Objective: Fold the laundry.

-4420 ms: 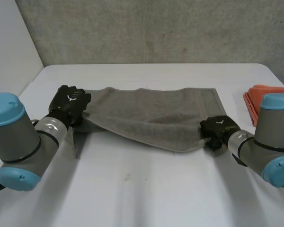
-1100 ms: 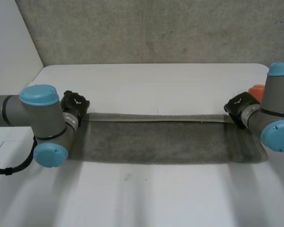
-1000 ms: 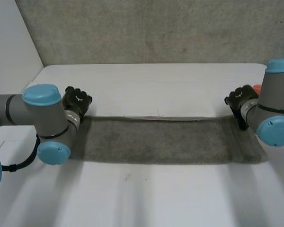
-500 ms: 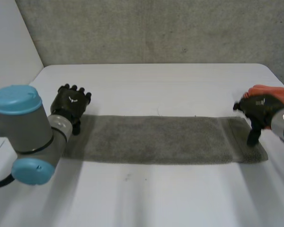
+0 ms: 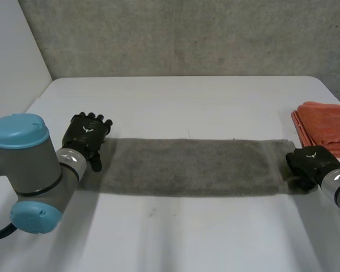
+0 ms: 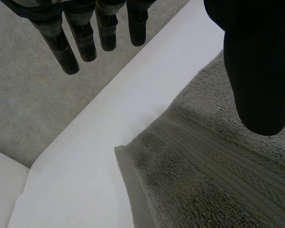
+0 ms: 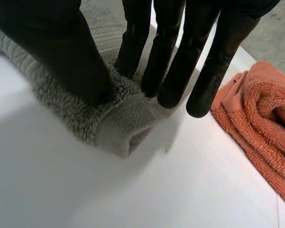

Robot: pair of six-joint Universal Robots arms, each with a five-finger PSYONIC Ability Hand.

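Grey towel (image 5: 192, 167) laid left-right; right end pinched by right hand (image 5: 309, 164); left hand (image 5: 86, 135) held wide at left end.

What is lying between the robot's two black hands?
A grey towel lies flat on the white table, reaching from left hand to right hand, in the head view.

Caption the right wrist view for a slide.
Right robot hand pinching a corner of the grey towel, orange towel beside it.

No readable text or numbers.
A small white wordless emblem (image 5: 85, 129) marks the back of the left hand (image 5: 81, 139) and the right hand (image 5: 309, 164), behind the fingers.
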